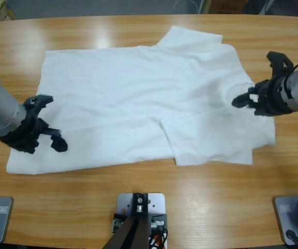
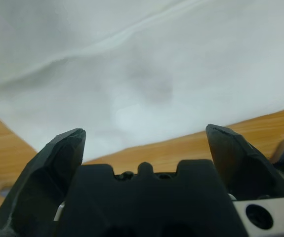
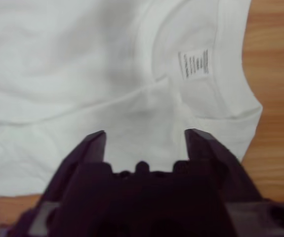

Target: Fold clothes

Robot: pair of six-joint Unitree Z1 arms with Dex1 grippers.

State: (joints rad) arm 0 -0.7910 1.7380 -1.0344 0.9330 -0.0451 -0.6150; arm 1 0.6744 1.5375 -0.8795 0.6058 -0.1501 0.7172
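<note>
The white T-shirt (image 1: 138, 98) lies partly folded on the wooden table (image 1: 138, 187), hem to the left and collar to the right. My left gripper (image 1: 54, 122) hovers open over the hem's near corner; in the left wrist view the fabric (image 2: 146, 74) fills the space ahead of the left gripper (image 2: 144, 136), with nothing between its fingers. Over the collar end my right gripper (image 1: 253, 80) is open too. The right wrist view shows the right gripper (image 3: 144, 133) just short of the collar (image 3: 230, 59) and the neck label (image 3: 193, 63).
One sleeve (image 1: 193, 37) points to the table's far edge, the other sleeve (image 1: 211, 148) toward the near edge. Bare wood shows in front of the shirt and along the far edge (image 1: 86, 31).
</note>
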